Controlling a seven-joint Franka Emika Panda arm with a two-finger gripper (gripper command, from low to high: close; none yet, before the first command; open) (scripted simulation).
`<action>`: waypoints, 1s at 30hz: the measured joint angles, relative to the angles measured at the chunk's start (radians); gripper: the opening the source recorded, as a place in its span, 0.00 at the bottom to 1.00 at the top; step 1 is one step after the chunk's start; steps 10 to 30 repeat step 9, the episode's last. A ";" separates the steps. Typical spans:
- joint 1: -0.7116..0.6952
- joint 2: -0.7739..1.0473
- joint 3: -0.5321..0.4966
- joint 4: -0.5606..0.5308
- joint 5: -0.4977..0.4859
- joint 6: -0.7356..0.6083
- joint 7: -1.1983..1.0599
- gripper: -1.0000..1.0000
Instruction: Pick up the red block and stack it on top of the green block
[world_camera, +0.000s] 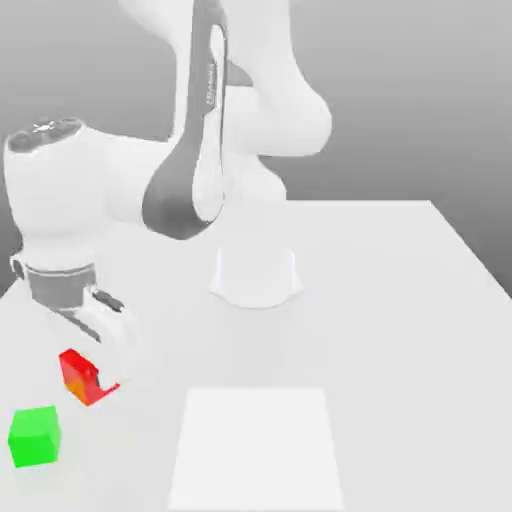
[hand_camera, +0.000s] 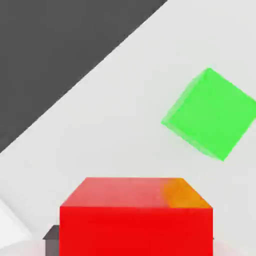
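Two cubes are sharing the work; the small matte bright-red block (world_camera: 76, 380) is sitting in the grip of the white two-finger gripper (hand_camera: 132, 240), whose dark fingers (hand_camera: 51, 243) are pinching it from opposite sides; the small matte bright-green block (world_camera: 35, 438) is resting on the smooth pale tabletop (world_camera: 400, 330), at about seven o'clock from the red one in the exterior view.

The grasp is being made good, in my judgement, and the lift is probably just beginning, since the red block is looming much larger than the green one in the hand view; how much air is lying beneath it, I am not able to tell. The next move is calling for raising the red block clear of the green one's top, then carrying it toward seven o'clock, squaring the faces and lowering it gently; the green block is standing near enough that a low sideways path would be risking a knock.

A flat white square panel (world_camera: 256, 450) is lying at about four o'clock from the red block, and the arm's white base (world_camera: 257, 280) is standing toward two o'clock; neither is obstructing that short route.
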 joint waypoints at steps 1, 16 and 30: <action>-0.011 0.025 -0.009 0.023 0.010 0.001 0.008 0.00; -0.049 0.181 0.019 0.052 0.076 0.125 -0.026 1.00; -0.049 0.181 0.019 0.052 0.076 0.125 -0.026 1.00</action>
